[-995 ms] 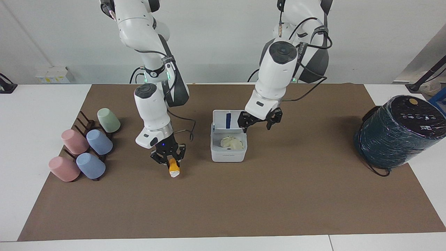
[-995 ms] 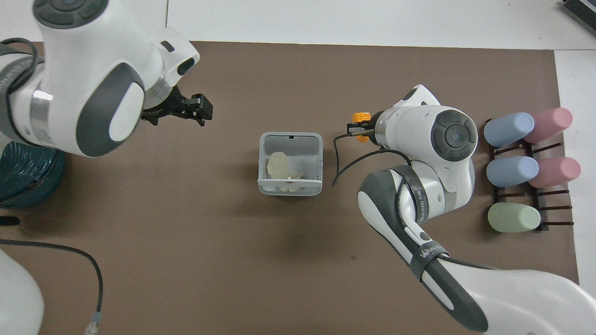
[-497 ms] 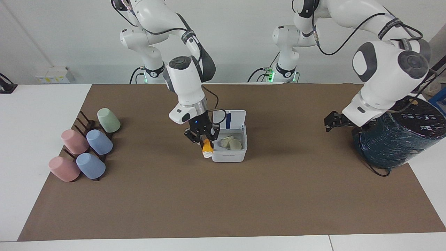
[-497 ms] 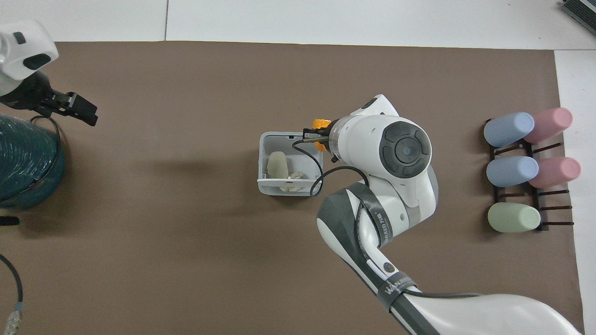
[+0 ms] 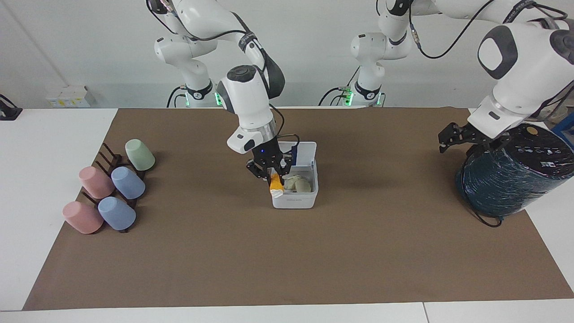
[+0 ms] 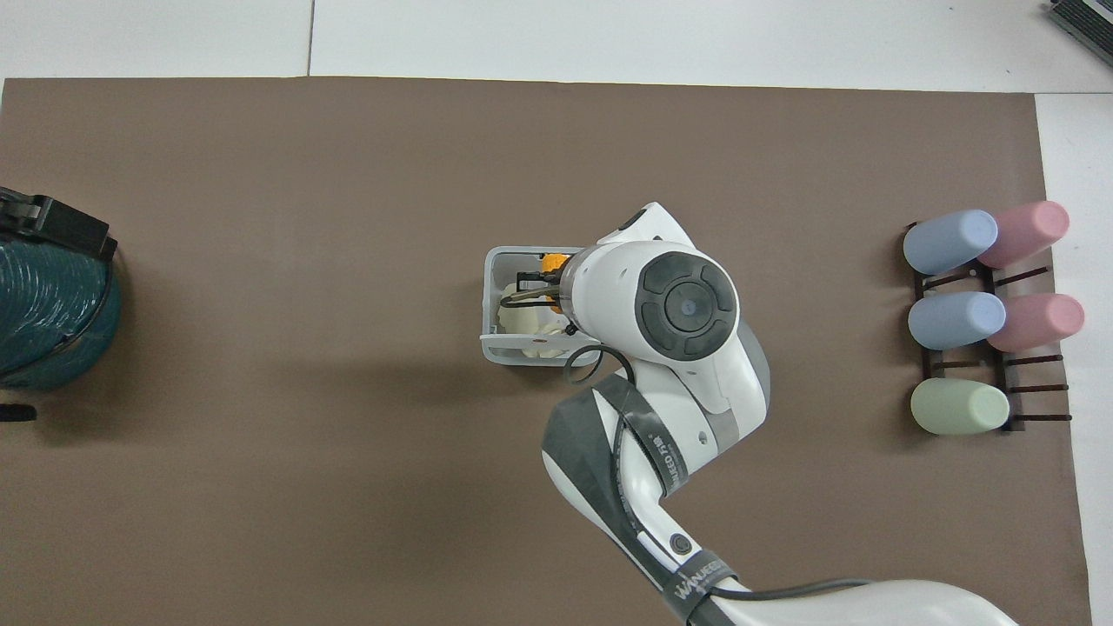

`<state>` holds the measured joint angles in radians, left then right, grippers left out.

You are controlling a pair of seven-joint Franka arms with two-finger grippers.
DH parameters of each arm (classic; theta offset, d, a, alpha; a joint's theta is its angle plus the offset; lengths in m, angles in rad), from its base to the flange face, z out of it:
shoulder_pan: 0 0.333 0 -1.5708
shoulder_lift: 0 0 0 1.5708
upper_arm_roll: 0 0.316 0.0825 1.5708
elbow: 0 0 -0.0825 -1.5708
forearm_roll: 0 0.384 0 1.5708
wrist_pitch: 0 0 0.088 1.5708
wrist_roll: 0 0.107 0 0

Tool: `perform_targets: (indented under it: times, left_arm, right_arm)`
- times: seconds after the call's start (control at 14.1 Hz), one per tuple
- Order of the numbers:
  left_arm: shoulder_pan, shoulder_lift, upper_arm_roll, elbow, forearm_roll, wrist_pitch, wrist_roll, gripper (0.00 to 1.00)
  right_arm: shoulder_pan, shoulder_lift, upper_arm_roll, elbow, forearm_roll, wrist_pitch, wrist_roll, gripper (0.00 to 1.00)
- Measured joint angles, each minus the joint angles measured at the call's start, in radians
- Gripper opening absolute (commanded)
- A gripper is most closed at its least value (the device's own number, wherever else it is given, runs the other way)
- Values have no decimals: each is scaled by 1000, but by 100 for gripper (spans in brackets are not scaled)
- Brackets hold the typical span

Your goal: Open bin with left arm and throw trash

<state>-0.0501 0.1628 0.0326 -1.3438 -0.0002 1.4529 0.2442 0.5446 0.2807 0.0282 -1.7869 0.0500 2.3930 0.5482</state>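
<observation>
Trash is what this moment turns on: the small white square plastic bin [image 5: 294, 193] with rounded corners stands mid-mat, its hinged lid [image 5: 301, 155] with the blue inner stripe tipped up toward the robots so the mouth is free. Two pale scraps [image 5: 297, 183], a whitish papery lump and a yellowish rounded one, already lie inside it. The right gripper [image 5: 271, 176] hangs over the bin's corner toward the right arm's end of the table, clenched on the orange piece with a white end [image 5: 275, 187], white end down, probably so it falls straight in once let go. The left gripper [image 5: 452, 139] hovers well apart from the bin, toward the left arm's end of the table, just beside the big dark teal plastic-wrapped cylinder [image 5: 509, 179], its claw released and empty; that arm waits, likely parked clear of the drop. Half a second earlier the orange piece hung just outside the bin wall; now it sits over the rim, and the left gripper has drawn slightly farther from the bin.
</observation>
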Motion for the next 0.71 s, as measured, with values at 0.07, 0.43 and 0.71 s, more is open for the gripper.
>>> perform_targets:
  times: [0.07, 0.43, 0.71]
  left_arm:
    - [0, -6, -1, -20, 0, 6, -6, 100]
    - [-1, -21, -6, -103, 0, 128, -10, 100]
    - [-1, -26, -7, -106, 0, 148, -13, 100]
  right_arm:
    - [7, 0, 0, 0, 0, -1, 0, 100]
    - [9, 0, -4, 0, -1, -2, 0, 100]
    - [-19, -4, -13, -6, -2, -15, -3, 100]
